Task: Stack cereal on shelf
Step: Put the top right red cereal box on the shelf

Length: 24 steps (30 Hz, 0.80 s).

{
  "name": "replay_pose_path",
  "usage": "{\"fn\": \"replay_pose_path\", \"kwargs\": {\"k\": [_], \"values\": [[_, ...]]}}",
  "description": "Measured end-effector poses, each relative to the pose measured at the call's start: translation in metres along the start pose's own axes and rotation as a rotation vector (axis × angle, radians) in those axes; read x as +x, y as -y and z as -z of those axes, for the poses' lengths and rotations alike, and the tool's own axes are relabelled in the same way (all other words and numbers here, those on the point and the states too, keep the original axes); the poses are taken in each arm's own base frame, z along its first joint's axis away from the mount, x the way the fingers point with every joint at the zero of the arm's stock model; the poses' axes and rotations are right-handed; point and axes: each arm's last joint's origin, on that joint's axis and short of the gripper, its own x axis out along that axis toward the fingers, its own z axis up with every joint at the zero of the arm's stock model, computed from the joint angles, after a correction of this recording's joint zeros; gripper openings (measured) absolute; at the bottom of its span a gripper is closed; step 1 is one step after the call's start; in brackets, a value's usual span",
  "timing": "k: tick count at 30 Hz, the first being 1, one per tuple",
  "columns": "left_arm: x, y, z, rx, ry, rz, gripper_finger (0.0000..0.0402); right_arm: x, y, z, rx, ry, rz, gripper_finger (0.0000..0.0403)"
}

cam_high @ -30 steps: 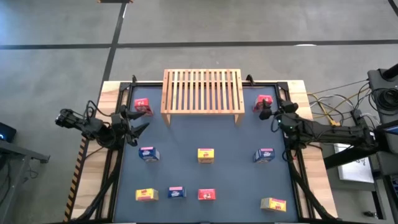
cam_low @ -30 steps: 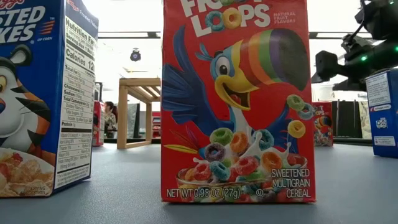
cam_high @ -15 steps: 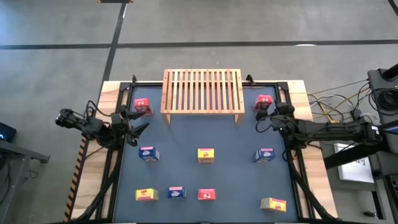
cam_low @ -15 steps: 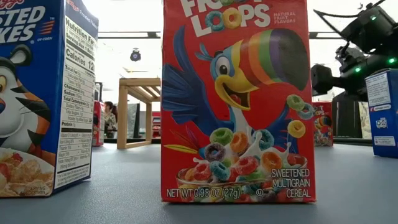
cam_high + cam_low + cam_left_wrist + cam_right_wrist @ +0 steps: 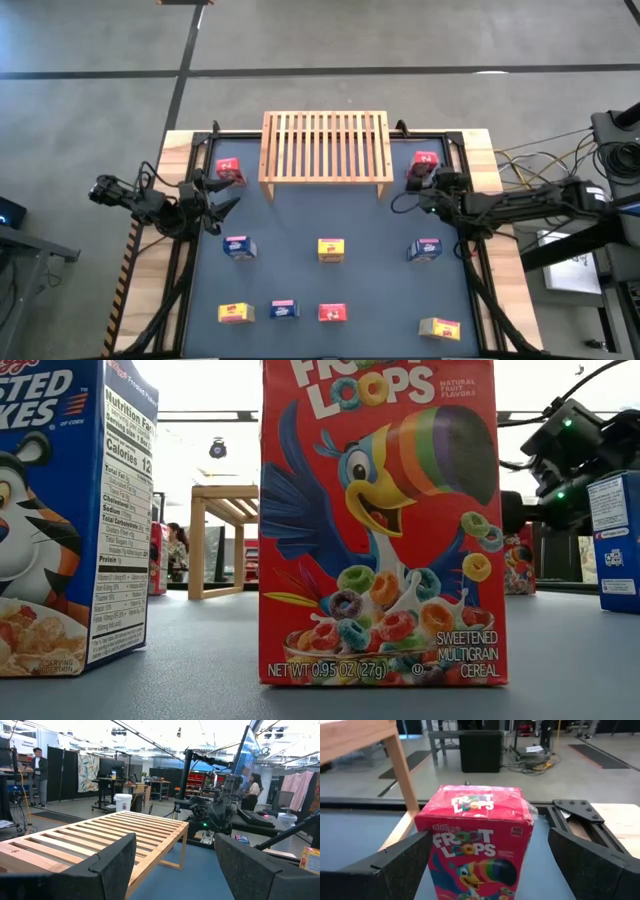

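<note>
Red cardboard filled the gap ahead of the right gripper point(image 5: 485, 865): the red cereal box point(image 5: 479, 840) stood upright directly in front of its fingers point(image 5: 395, 870), centred between them, its printed front facing the wrist and its long axis vertical. The jaws stood wide, wider than the box, and held nothing; no pad touched the cardboard. In the high view the right gripper point(image 5: 425, 183) sat just on the near side of that box point(image 5: 424, 161), which stood beside the shelf's right end. From this the coming move looked like a short straight advance so the fingers could pass either side of the box before closing.

Just beyond the box, to one side of the fingers, rose a leg of the wooden shelf point(image 5: 325, 146), near enough that a wide approach could clip it.

Farther off, across the table, the left gripper point(image 5: 222, 194) waited with its fingers also spread and empty, close to another red box point(image 5: 229, 170) by the shelf's left end. The remaining boxes stood well apart from both.
</note>
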Motion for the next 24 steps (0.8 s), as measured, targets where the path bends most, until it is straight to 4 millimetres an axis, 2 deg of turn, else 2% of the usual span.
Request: {"fn": "replay_pose_path", "kwargs": {"k": [16, 19, 24], "values": [[0.0, 0.0, 0.0, 0.0, 0.0, 0.0, 0.0254, 0.005, -0.004, 0.013, -0.021, -0.012, 0.037, 0.0383], [0.0, 0.0, 0.0, 0.0, 0.0, 0.0, 0.0254, 0.005, -0.004, 0.013, -0.02, -0.012, 0.037, 0.0367], [0.0, 0.0, 0.0, 0.0, 0.0, 0.0, 0.0254, 0.005, -0.004, 0.013, -0.02, -0.012, 0.037, 0.0316]]}}
